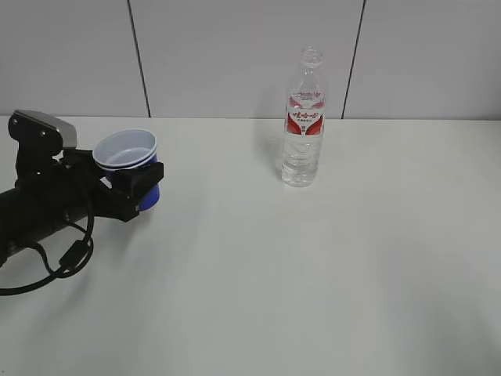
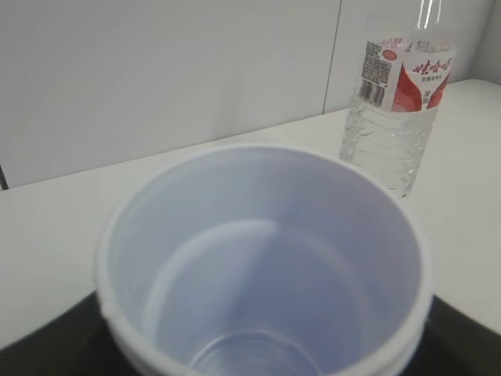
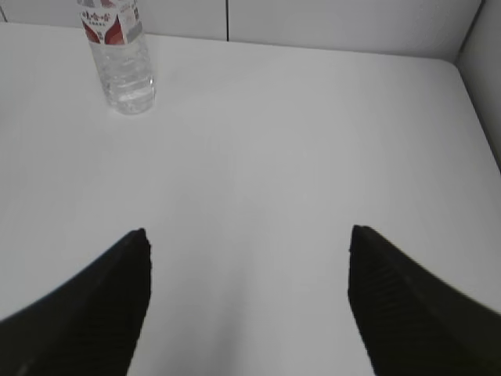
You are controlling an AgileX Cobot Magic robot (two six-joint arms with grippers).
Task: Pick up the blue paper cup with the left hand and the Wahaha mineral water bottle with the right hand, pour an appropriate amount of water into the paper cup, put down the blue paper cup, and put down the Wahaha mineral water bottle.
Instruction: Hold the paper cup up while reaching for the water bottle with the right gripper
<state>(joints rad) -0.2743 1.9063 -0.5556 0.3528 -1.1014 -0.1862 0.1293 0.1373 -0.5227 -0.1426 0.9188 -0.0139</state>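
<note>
Left pincer (image 1: 139,186) clamps the blue paper cup (image 1: 129,160) upright; right pincer (image 3: 246,258) spread.

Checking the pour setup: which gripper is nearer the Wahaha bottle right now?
Left. The left hand sits around the blue paper cup, left of the Wahaha mineral water bottle. The right hand is open, farther back, outside the exterior view.

Exterior: slanting down from chest height across the worktop (image 1: 313,274) toward the back wall. Left wrist: close above the blue paper cup (image 2: 266,258). Right wrist: higher, farther back. Shared by all: Wahaha mineral water bottle (image 1: 303,125).
</note>
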